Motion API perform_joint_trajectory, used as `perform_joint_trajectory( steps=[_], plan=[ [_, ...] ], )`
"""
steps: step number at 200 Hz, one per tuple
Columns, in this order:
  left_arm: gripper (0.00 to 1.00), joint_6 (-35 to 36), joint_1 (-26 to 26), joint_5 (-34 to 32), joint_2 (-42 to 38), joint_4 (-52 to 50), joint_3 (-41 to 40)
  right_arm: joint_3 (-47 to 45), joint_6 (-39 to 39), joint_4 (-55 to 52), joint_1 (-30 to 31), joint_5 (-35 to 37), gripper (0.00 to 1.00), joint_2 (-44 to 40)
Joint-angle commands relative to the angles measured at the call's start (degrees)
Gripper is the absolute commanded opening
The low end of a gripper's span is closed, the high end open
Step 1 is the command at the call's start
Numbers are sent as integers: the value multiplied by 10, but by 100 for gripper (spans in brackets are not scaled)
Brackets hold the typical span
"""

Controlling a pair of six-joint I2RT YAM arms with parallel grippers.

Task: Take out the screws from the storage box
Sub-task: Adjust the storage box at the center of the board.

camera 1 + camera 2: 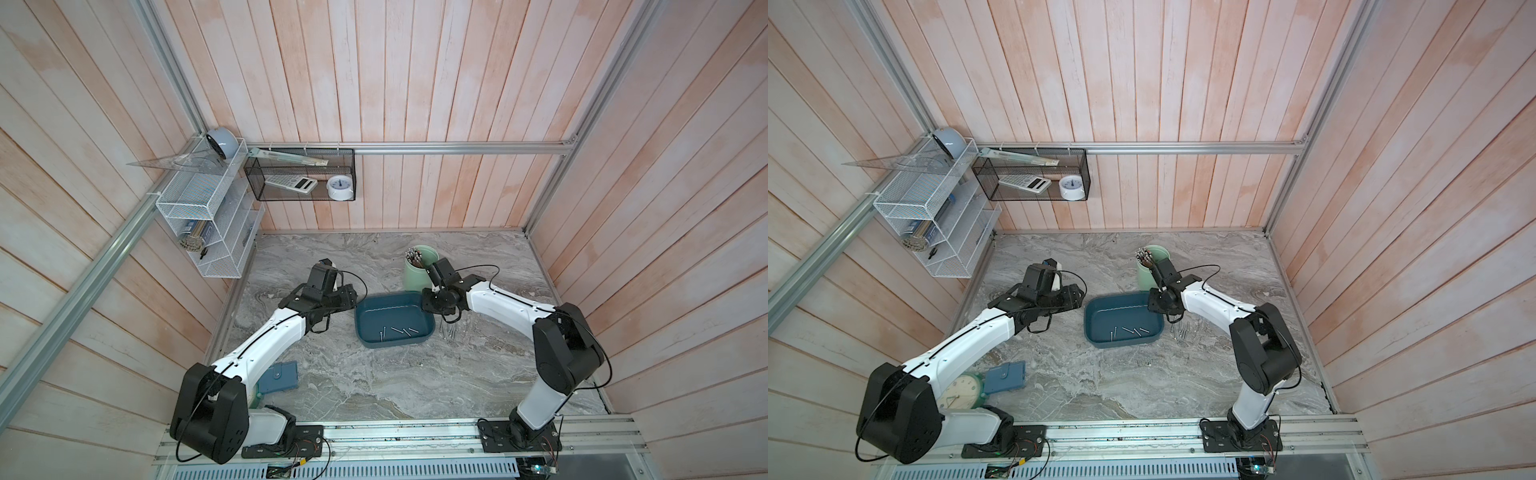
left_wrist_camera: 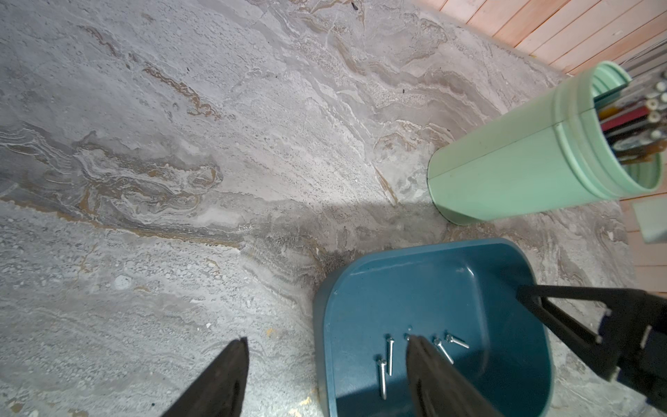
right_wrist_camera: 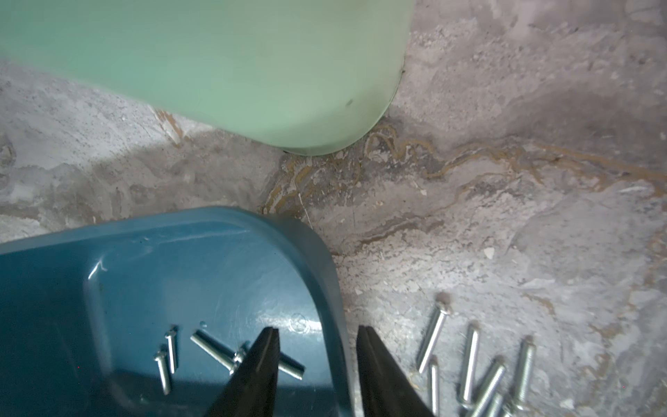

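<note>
About twelve screws [image 3: 432, 334], one storage box [image 3: 144, 231], one cup [image 3: 216, 72].

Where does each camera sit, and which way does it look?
Both top views: overhead, looking down on the table; left arm, right arm show.
Left wrist: on left arm, facing storage box and green cup; left gripper shows.
Right wrist: on right arm, facing storage box rim; right gripper shows.
All share: storage box, screws.

Nothing legible shows anywhere: no text, brand or number. The white clock [image 1: 340, 187] in the black mesh basket [image 1: 257, 183] and the green clock [image 1: 960, 390] at the counter's [image 1: 1142, 374] near left corner have dials too small for numerals. The calculator [image 1: 291, 183] keys blur. A round moulded mark [image 3: 298, 322] on the storage box [image 3: 162, 274] floor is illegible.
</note>
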Motion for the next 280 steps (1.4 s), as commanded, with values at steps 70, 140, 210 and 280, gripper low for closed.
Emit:
perform_joint_trajectory(
  steps=[70, 140, 210, 280],
  plan=[
    [74, 9, -1, -17, -6, -4, 12, 46, 11, -99, 22, 32, 15, 47],
    [74, 20, 0, -79, -44, -5, 5, 18, 34, -92, 20, -85, 3, 16],
    [75, 41, 0, -87, -59, -46, 51, -73, 146, 3, -10, -278, 0, -30],
    [75, 39, 0, -72, -62, -58, 83, -74, 140, -36, -27, -277, 0, -63]
  ],
)
